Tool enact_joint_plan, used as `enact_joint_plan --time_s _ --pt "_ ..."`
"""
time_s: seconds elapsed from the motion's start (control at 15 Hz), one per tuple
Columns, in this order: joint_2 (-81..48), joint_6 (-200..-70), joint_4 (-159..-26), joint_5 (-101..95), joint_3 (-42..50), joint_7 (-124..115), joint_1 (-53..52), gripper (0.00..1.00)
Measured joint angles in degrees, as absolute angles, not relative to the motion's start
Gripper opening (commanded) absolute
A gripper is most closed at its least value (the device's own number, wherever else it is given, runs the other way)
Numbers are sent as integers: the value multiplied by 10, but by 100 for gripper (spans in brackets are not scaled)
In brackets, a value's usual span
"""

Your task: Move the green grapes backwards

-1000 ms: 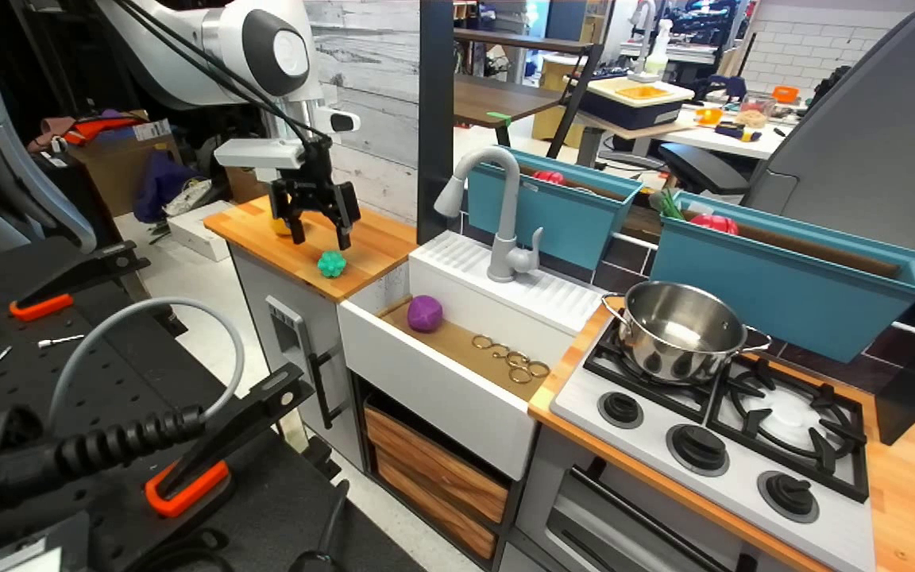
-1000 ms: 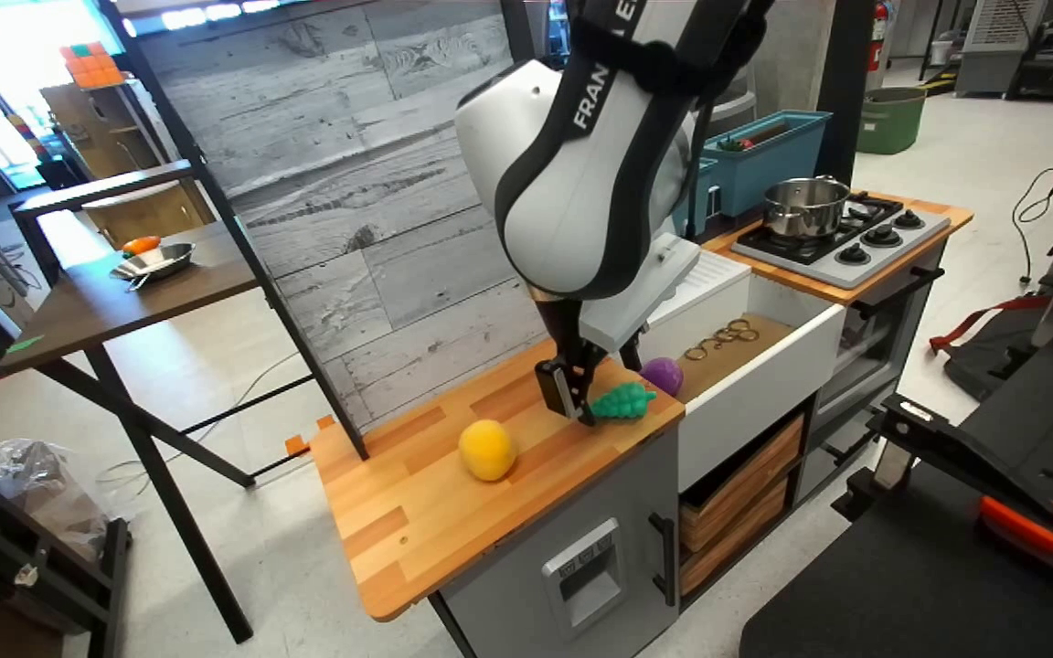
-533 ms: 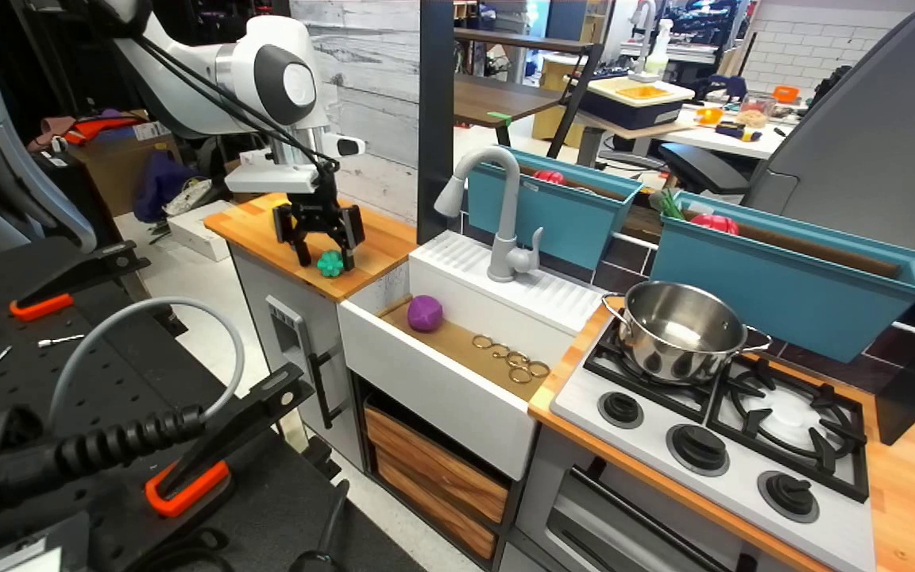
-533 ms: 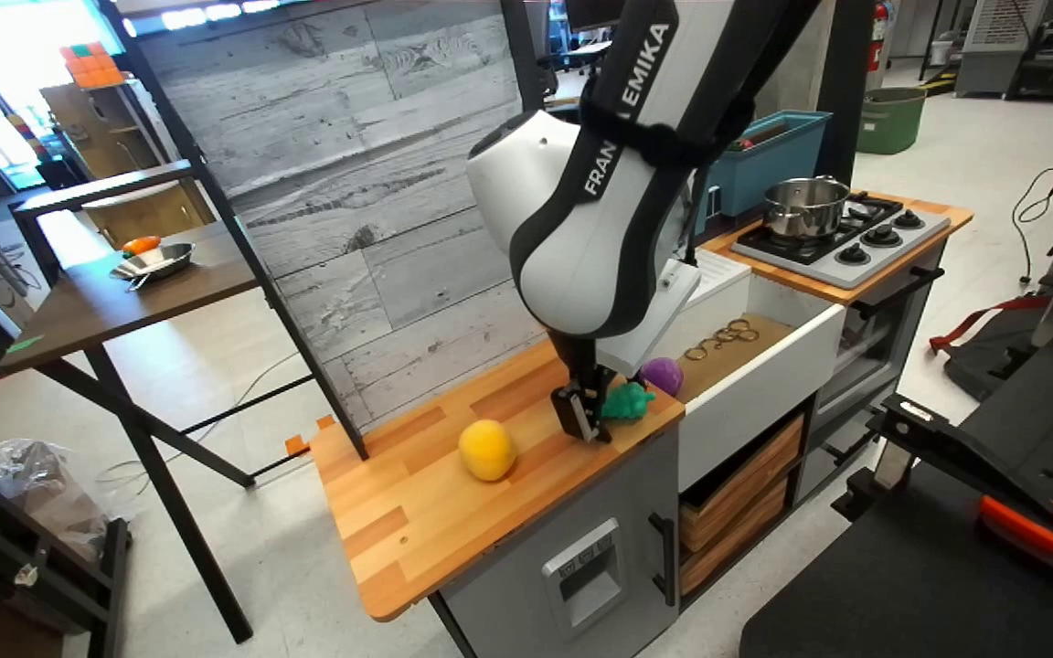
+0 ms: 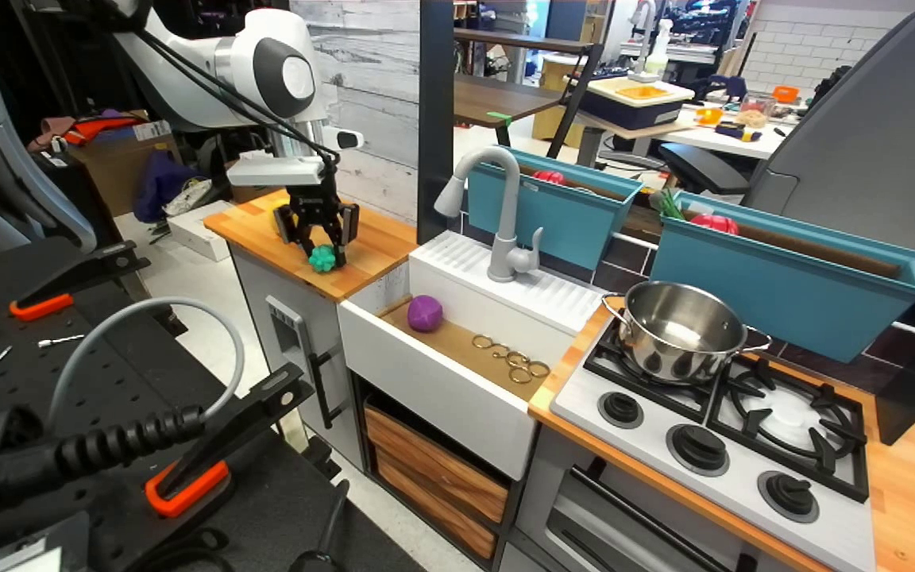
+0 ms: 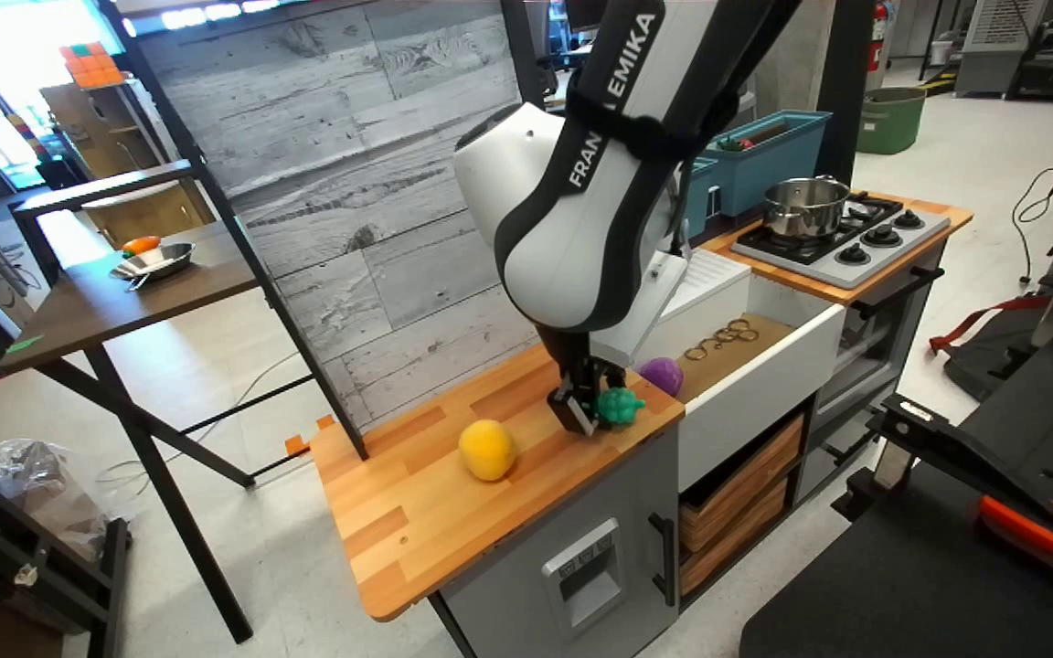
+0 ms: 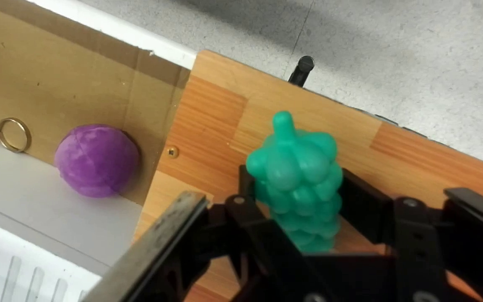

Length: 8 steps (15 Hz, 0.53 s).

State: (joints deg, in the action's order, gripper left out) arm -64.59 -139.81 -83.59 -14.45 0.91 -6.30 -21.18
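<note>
Green grapes (image 7: 302,184) pinched in my claw (image 5: 324,252)

A moment ago its fingers (image 7: 365,209) stood wide; now they squeeze. I think the grab is done, so moving back comes next. The grapes are at the sink (image 5: 434,381) end of the wooden counter (image 6: 417,512), maybe lifted; I can't tell. A yellow fruit (image 6: 487,450) sits apart. A pot (image 5: 678,338) stands past the sink.

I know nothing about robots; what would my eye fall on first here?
Probably the large white-and-black robot arm above the wooden counter. Its black two-fingered gripper holds a lumpy green grape cluster. Next, perhaps the round yellow fruit on that counter and the round purple object in the white sink.
</note>
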Motion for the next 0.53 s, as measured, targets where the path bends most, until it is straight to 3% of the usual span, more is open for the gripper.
enact_joint_plan --time_s 0.53 --pt "-635 -1412 -789 -142 18 -97 -210 25"
